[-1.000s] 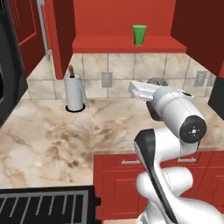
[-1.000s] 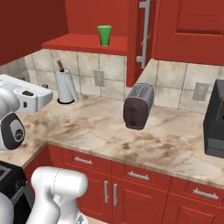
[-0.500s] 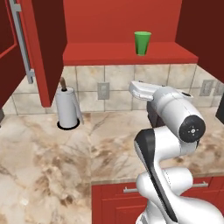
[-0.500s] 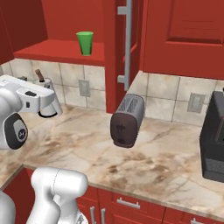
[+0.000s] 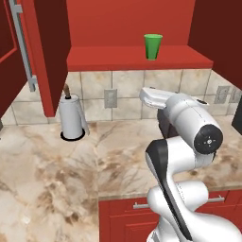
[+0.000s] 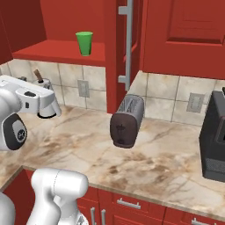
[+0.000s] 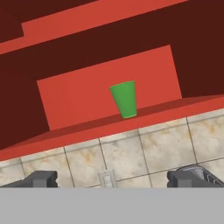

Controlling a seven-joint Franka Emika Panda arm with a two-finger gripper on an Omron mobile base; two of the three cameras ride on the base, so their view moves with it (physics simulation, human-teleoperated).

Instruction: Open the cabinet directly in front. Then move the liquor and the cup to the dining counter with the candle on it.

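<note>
Cup [image 7: 124, 99] upright near the cabinet [image 5: 137, 59] shelf's front edge — doors open, fingers [image 7: 41, 179] spread wide below

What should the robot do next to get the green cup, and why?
Probably lift the tool and reach toward the cup. The cabinet is already open, the cup stands upright on its shelf above the tool, and the tool's fingers are wide apart, holding nothing.
</note>
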